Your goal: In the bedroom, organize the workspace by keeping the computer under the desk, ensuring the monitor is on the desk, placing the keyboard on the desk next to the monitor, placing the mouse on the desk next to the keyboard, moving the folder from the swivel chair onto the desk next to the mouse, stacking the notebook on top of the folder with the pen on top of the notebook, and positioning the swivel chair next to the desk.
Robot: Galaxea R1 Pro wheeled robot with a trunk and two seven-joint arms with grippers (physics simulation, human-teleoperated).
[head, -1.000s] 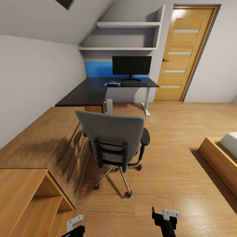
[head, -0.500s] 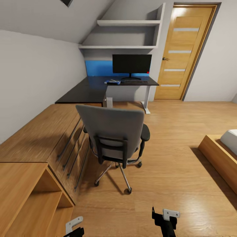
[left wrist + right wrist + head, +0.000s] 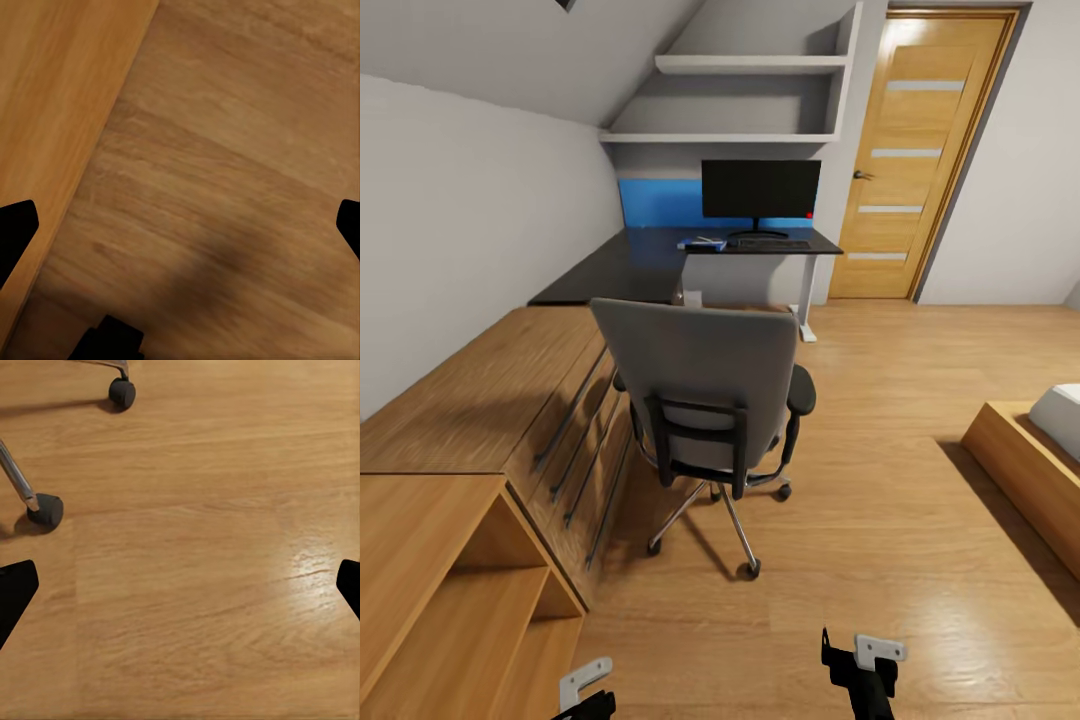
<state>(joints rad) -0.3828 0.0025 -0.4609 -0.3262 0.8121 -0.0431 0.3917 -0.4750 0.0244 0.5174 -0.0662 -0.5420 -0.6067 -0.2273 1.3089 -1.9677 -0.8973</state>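
Overhead, swivel chair [image 3: 705, 400] faces desk [image 3: 650, 265]; right wrist catches castors [image 3: 45, 510].

The head view looks forward and down across the bedroom toward the swivel chair [image 3: 705, 400] and tabletop [image 3: 630, 270] beyond. Both wrist views face straight down, close to the wood floor [image 3: 225, 172] — the right one shares the chair's castors [image 3: 45, 510].

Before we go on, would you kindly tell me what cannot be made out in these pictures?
- Grey padded swivel chair, head view: its backrest hides the seat.
- Blue stack on the glossy black desk: too small to separate.
- White bed mattress: cut by the edge.
- Under the desk: hidden by the chair.
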